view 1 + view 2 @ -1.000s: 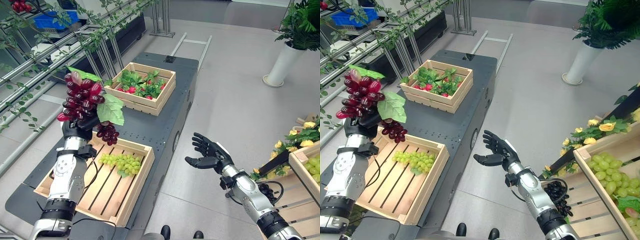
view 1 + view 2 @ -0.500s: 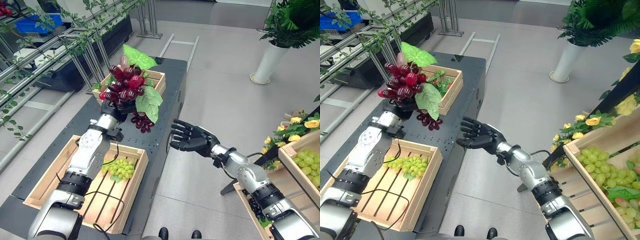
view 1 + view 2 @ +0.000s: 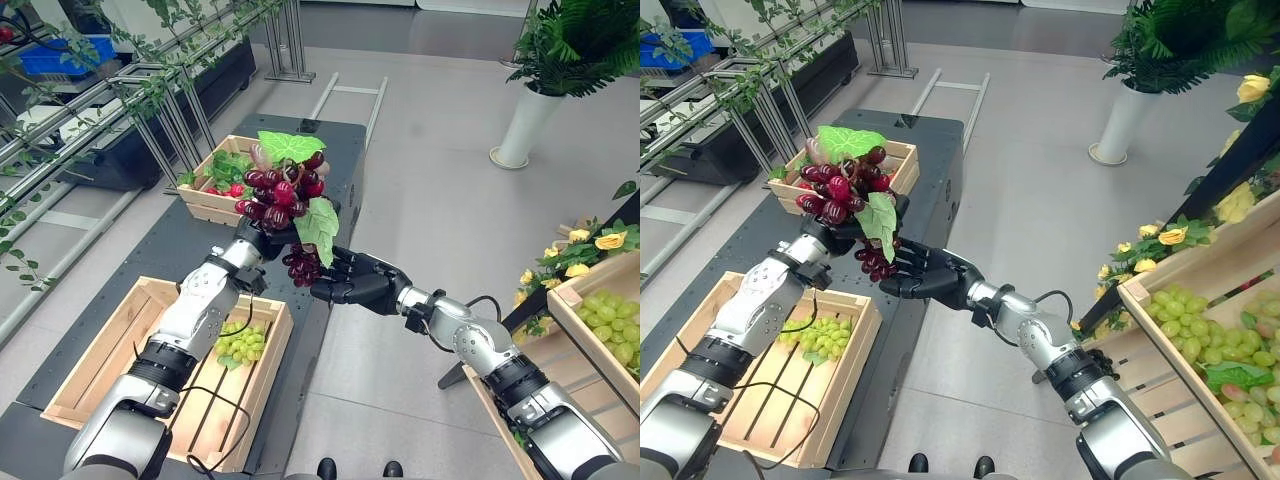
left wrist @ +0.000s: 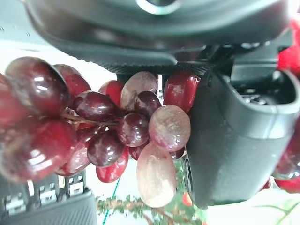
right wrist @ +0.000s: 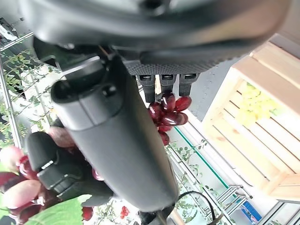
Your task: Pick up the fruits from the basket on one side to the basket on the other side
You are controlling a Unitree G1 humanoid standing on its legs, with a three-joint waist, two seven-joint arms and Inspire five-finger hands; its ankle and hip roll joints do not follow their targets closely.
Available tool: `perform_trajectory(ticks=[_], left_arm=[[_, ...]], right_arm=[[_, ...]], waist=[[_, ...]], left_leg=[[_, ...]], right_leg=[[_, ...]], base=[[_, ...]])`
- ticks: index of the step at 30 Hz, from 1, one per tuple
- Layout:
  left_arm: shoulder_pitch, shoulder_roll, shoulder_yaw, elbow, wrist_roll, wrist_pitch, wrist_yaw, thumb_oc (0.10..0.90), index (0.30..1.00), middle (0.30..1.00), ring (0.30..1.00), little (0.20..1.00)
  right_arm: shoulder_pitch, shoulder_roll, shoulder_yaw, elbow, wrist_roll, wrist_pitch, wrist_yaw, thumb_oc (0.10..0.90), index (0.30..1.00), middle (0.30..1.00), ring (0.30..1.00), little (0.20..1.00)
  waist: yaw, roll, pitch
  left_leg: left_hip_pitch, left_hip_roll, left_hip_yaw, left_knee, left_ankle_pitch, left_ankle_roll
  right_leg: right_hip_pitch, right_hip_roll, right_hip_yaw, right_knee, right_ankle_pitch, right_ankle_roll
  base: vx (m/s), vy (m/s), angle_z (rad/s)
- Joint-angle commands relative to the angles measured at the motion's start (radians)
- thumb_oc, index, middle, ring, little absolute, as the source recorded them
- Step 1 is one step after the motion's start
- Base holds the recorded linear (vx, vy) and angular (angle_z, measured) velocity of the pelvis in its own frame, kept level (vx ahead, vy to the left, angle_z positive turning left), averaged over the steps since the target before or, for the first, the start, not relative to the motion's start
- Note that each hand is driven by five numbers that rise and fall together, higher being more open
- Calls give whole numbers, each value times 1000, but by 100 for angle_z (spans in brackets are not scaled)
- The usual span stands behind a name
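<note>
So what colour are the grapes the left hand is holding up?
Dark red grapes with green leaves, clearest in the left eye view.

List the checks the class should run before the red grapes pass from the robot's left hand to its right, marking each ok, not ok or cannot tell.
1. Left hand curled round the red grape bunch: ok.
2. Right hand open, fingers straight: ok.
3. Right hand beneath the bunch's hanging lower cluster: ok.
4. Right hand's fingers already closed on the grapes: not ok.
5. Firm contact between right palm and grapes: cannot tell.
6. Crate of green grapes on the robot's right has free room: ok.
</note>
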Motion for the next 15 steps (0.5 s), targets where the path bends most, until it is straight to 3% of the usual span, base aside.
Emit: perform_trajectory(ticks=[1, 7, 15], left_arm=[[-208, -42, 8, 89, -70, -68, -15, 400, 300, 300, 300, 300], [-225, -56, -8, 105, -87, -43, -38, 400, 300, 300, 300, 300], [-241, -70, -33, 79, -107, 4, -48, 400, 300, 300, 300, 300]], right_arm=[[-106, 59, -10, -40, 112, -96, -27, 800, 900, 900, 900, 900], [-166, 55, -3, -4, 64, -121, -96, 800, 900, 900, 900, 900], [-220, 62, 4, 28, 93, -139, -123, 800, 900, 900, 900, 900]], waist=[[4, -8, -169], [8, -12, -170], [15, -13, -171]], left_leg=[[-39, -21, -3, -2, -42, -29], [-35, -19, 2, -2, -45, -28], [-33, -20, -1, -2, -48, -27]], right_leg=[[-10, -4, -1, 3, -6, -17], [-8, -6, 0, 3, -4, -17], [-6, -8, -2, 3, -4, -16]], base=[[0, 0, 0], [0, 0, 0], [0, 0, 0]])
